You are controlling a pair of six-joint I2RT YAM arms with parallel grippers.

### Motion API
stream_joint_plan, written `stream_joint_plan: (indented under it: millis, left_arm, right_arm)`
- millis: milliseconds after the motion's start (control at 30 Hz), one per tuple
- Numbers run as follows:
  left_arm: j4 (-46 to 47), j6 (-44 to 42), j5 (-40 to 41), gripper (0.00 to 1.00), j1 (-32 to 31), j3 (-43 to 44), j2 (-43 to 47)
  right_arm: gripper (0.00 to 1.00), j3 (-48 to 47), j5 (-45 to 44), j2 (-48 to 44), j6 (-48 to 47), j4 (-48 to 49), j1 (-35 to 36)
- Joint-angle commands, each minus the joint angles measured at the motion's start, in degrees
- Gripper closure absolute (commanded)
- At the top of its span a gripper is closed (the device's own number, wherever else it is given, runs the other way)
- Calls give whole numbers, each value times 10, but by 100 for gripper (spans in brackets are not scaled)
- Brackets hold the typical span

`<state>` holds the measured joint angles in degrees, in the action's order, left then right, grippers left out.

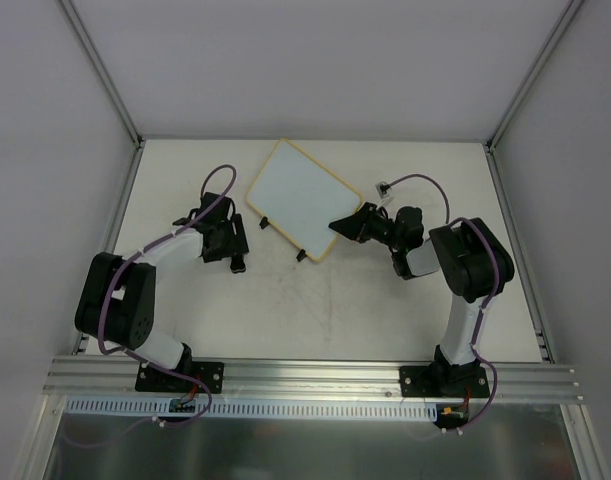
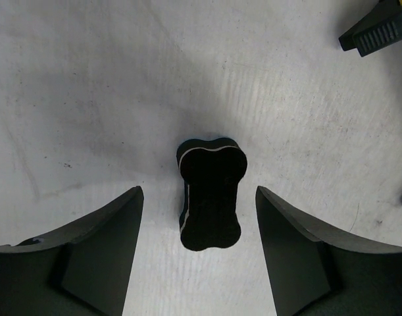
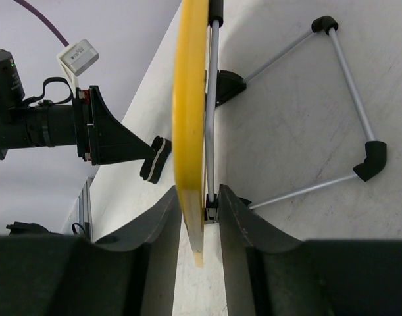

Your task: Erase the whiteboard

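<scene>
"Yellow trim down the middle of the right-wrist shot: what is it?" the desk asks.

"That is the whiteboard (image 3: pixel 189 118), seen edge-on," says the photographer. "The right gripper (image 3: pixel 199 207) has it nipped by the frame at the near right corner, with one finger pressed to either face. A thin wire frame (image 3: pixel 351 85) with black corner pieces shows to the right of the yellow edge."

"And where does the board sit overall?"

"From overhead, it is at the far middle of the table (image 1: pixel 335 310). It is turned on a slant between the two arms, white face up, with two small black clips on its near left edge. Whether the held corner is lifted off the surface I cannot tell."

"The other arm?"

"The left gripper (image 2: pixel 199 197) is spread wide and holds nothing. It points down at the table just left of the board. A small black block (image 2: pixel 210 194) with a pale stripe along its side rests on the table squarely between the fingers, touching neither. The block lies near the board's clipped edge but apart from it."
</scene>
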<state>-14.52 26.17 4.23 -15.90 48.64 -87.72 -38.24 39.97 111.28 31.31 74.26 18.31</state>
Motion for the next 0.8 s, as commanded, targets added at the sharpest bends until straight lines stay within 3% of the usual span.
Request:
stream_joint_plan:
  millis: [0,133,467,500,533,667,767]
  left_arm:
    - [-16,-8,13,32,7,-10,31]
    - [-16,-8,10,32,7,-14,39]
    - [-17,-8,1,30,7,-22,64]
    - [-17,-8,1,30,7,-23,68]
    - [-16,-8,0,29,7,-24,71]
    - [-17,-4,-5,25,7,-35,103]
    - [-16,-2,6,16,8,-51,144]
  right_arm:
    - [67,4,13,-25,-8,135,-2]
    - [53,8,9,-28,-10,135,-4]
    - [36,21,9,-41,-10,135,-13]
    - [32,26,7,-49,-12,135,-13]
    - [21,29,3,-53,-13,135,-15]
    - [7,50,-12,-69,-21,135,-18]
    - [1,68,-16,-81,-20,136,-25]
